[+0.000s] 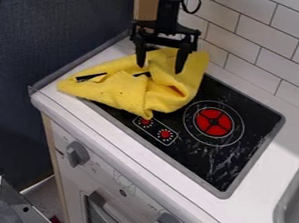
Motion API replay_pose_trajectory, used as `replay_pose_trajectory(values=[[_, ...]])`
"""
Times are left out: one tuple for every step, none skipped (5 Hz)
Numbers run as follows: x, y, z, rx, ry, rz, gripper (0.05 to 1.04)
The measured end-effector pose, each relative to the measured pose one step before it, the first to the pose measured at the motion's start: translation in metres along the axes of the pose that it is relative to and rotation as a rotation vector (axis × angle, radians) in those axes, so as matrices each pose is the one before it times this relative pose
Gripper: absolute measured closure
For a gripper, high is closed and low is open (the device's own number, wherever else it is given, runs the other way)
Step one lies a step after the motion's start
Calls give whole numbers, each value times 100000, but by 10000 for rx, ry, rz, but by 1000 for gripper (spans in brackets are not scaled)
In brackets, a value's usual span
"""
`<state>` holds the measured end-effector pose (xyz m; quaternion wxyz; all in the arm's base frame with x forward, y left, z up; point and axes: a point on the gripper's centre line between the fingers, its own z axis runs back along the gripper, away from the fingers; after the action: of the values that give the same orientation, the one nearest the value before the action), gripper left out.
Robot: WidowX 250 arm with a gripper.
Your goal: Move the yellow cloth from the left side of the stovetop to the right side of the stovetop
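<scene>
Two fingers of gripper wide apart, gripping nothing, yellow cloth below, blk stovetop, wht counter, tiled wall

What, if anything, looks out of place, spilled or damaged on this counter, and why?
A yellow cloth lies crumpled over part of the cooktop, beneath the open hand: an odd place for cloth. Pale streaks near the red burner may be scuffs or pattern; I cannot tell.
</scene>
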<state>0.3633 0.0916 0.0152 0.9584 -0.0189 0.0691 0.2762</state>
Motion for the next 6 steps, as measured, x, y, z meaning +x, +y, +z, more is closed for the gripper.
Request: replay_pose_trajectory(values=[[205,-130,-96,-203,-120,110,435],[-89,134,-1086,131,329,94,743],[-19,-54,-3,3,0,92,950],[-646,-633,-91,163,41,-140,1032],[-847,-961,1498,269,-420,-287,1032],[-1671,-2587,1039,4,-503,-706,1032]])
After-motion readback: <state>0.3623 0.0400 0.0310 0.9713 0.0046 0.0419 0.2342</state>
